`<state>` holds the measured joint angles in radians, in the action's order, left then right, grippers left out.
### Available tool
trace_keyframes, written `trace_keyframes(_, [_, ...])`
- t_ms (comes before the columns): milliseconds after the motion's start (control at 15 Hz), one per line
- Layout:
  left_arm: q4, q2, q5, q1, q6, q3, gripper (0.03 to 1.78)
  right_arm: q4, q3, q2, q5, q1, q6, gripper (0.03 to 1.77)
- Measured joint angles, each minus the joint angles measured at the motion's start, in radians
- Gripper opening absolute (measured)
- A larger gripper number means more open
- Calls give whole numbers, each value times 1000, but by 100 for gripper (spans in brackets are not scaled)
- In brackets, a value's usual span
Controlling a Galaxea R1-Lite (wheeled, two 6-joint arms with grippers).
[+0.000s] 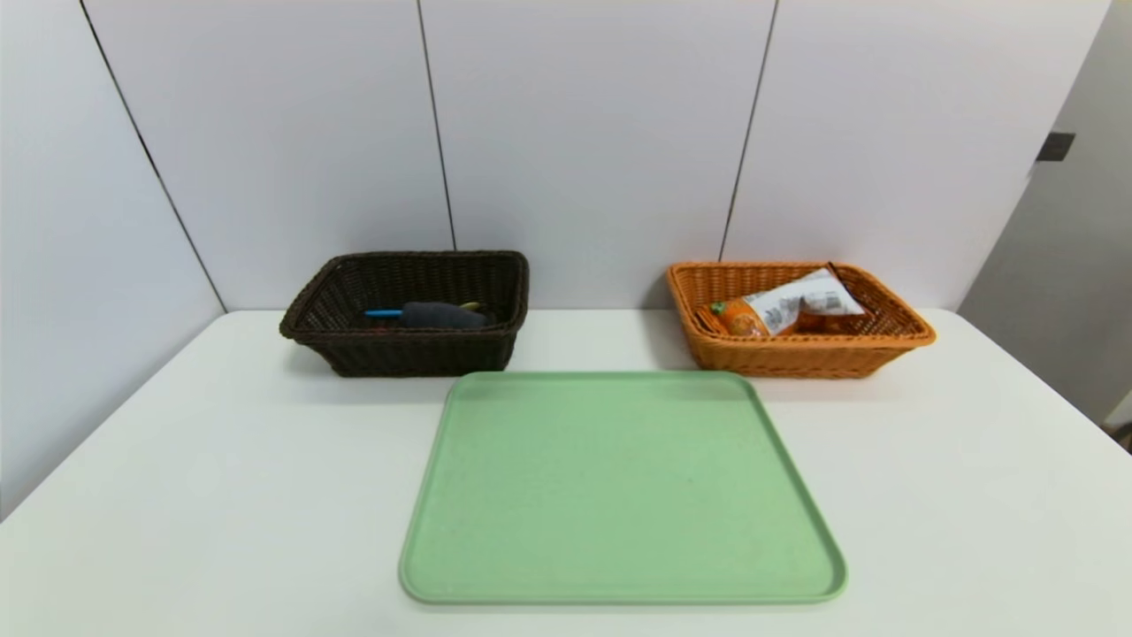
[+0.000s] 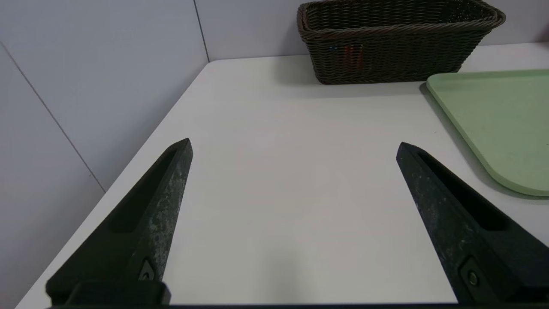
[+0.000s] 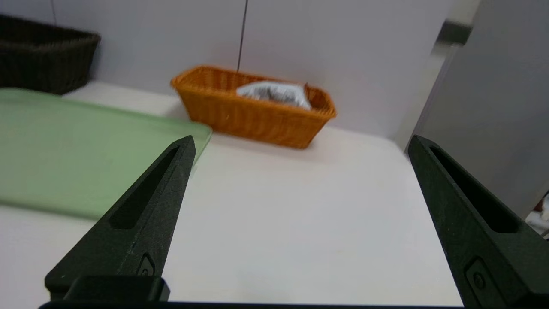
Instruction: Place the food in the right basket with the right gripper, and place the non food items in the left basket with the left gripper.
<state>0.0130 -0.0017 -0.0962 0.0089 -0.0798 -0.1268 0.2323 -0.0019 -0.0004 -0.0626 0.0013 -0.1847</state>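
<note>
Both baskets loaded, tray bare, arms held up with nothing in them.
On the white table (image 1: 177, 495), the green tray (image 1: 619, 495) sits in the middle; dark basket (image 1: 407, 349) back left holds a grey item (image 1: 442, 315), orange basket (image 1: 796, 354) back right a snack packet (image 1: 800, 305). Left gripper (image 2: 294, 148) and right gripper (image 3: 300, 143) gape wide, empty.

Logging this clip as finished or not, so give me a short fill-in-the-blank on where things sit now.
1. The green tray holds ____ items.
2. The snack packet lies in the ____ basket.
3. The dark brown basket stands to the robot's ____ of the tray.
4. The left gripper and the right gripper both have their jaws ____.

Missing words: no; orange; left; open
</note>
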Motion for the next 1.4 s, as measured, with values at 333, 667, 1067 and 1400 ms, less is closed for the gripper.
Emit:
trace_keyframes(333, [-111, 1, 100, 0, 0, 123, 169, -241, -1, -1, 16, 0, 42, 171])
trace_keyframes(667, [-39, 1, 108, 0, 27, 126, 169, -237, 1, -1, 55, 0, 130, 171])
trace_keyframes(1067, [-40, 1, 107, 0, 31, 127, 169, -236, 2, -1, 64, 0, 160, 171])
trace_keyframes(1400, [-40, 1, 107, 0, 31, 127, 169, -237, 1, -1, 64, 0, 174, 171])
